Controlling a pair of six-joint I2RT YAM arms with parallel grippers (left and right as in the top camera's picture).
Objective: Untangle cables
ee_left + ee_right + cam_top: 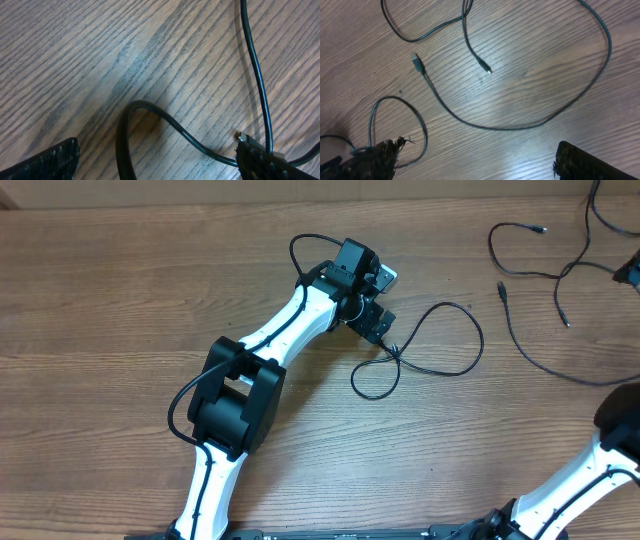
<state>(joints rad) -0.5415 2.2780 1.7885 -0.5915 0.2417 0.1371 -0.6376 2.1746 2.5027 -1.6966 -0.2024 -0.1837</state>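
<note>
Left wrist view shows the looped cable (145,104) lying between our left claw's (157,145) wide-spread fingers (50,160), one strand crossing a fingertip; we should close low on a single strand, then drag it clear across the table (75,60).

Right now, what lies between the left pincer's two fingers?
A bend of black cable, seen in the left wrist view; the left pincer stands open around it.
</note>
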